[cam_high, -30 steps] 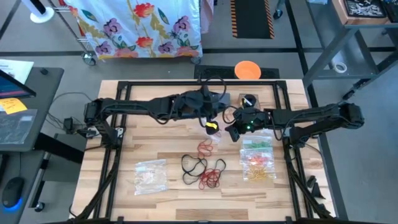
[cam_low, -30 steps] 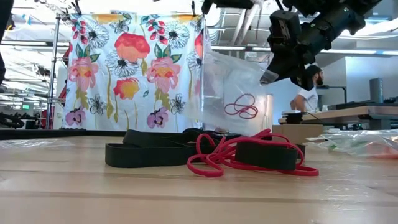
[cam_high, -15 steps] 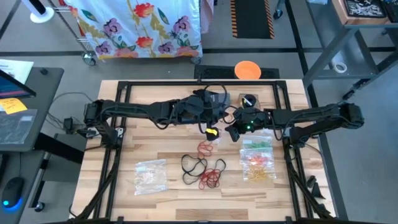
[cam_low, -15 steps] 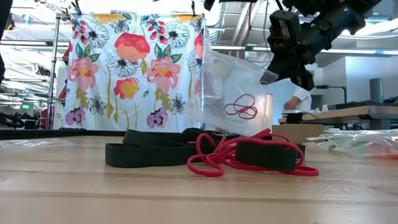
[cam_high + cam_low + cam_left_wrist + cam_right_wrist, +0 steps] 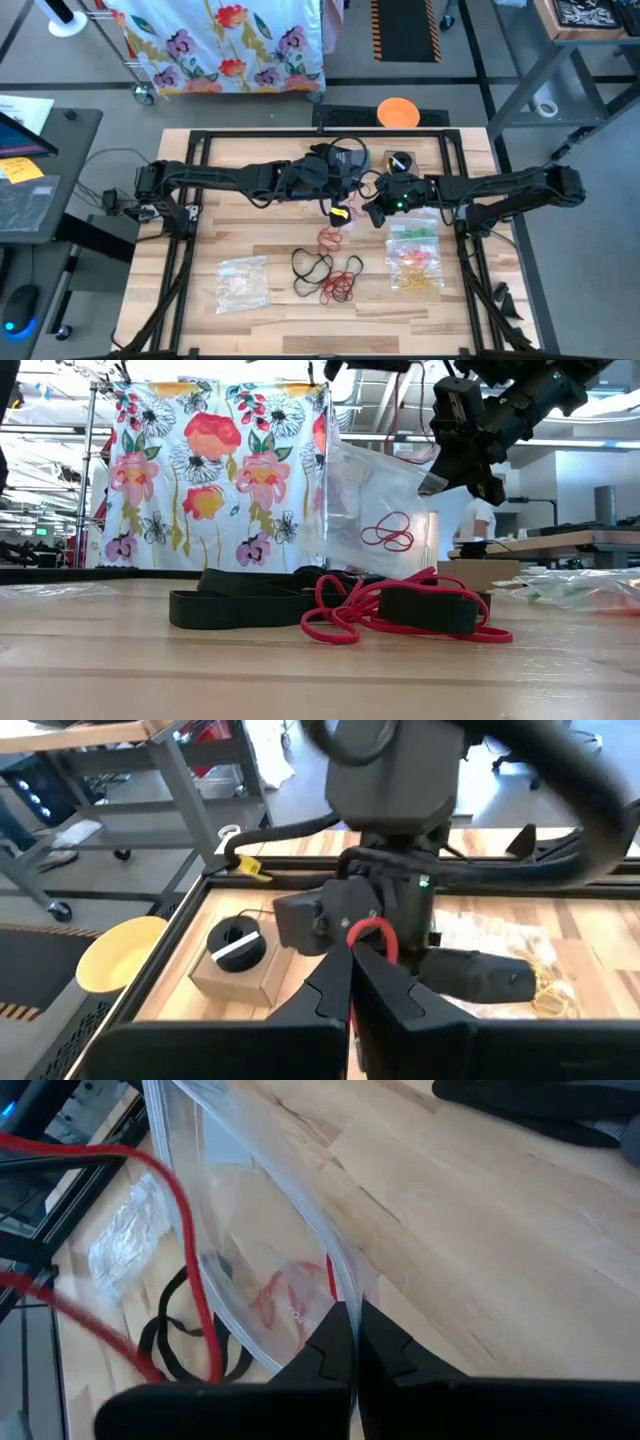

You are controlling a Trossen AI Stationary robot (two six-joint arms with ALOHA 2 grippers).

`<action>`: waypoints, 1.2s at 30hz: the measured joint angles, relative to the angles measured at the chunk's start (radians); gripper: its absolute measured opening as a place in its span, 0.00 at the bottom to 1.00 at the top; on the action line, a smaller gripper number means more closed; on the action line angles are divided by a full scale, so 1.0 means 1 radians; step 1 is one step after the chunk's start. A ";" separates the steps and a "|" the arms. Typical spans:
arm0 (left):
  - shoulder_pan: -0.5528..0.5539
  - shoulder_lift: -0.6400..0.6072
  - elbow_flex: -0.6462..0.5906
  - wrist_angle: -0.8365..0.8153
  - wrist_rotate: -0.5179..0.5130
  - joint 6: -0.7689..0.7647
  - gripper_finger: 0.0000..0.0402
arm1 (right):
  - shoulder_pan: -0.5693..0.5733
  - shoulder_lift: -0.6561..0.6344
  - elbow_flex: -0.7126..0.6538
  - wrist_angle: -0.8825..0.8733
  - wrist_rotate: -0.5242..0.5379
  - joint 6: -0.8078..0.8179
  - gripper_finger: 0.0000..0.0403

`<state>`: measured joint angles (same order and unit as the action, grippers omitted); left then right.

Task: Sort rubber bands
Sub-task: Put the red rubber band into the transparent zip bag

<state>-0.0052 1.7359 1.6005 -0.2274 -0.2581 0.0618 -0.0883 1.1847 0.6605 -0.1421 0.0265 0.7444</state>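
Wooden table (image 5: 240, 235) unchanged; your right gripper (image 5: 432, 482) still pinches the clear bag (image 5: 375, 510), left gripper (image 5: 352, 945) clamping a red band (image 5: 373, 932), barely nudged closer.

arms (image 5: 250, 178): dark, jointed | cabled | right wrist: green light

The rubber bands (image 5: 333, 272) on the pale wooden table (image 5: 240, 225) are red and black, and a red band (image 5: 374, 932) loops over the black left gripper (image 5: 352, 982). A clear plastic bag (image 5: 375, 510) holds more red loops, while another bag (image 5: 414, 256) shows green, orange and yellow. Behind hangs a white cloth (image 5: 215, 470) printed with red, pink, yellow and purple flowers.
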 joint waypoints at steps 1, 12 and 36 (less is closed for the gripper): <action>0.000 0.000 -0.007 0.001 -0.002 -0.003 0.00 | 0.000 0.000 0.000 0.000 0.000 0.000 0.00; 0.000 0.000 -0.034 -0.023 -0.043 0.012 0.00 | 0.000 0.000 0.000 0.000 0.000 0.000 0.00; -0.001 0.000 -0.035 -0.224 -0.053 0.020 0.04 | -0.027 0.000 0.000 0.001 0.000 -0.001 0.00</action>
<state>-0.0063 1.7355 1.5658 -0.4511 -0.3112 0.0822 -0.1156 1.1847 0.6605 -0.1413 0.0265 0.7435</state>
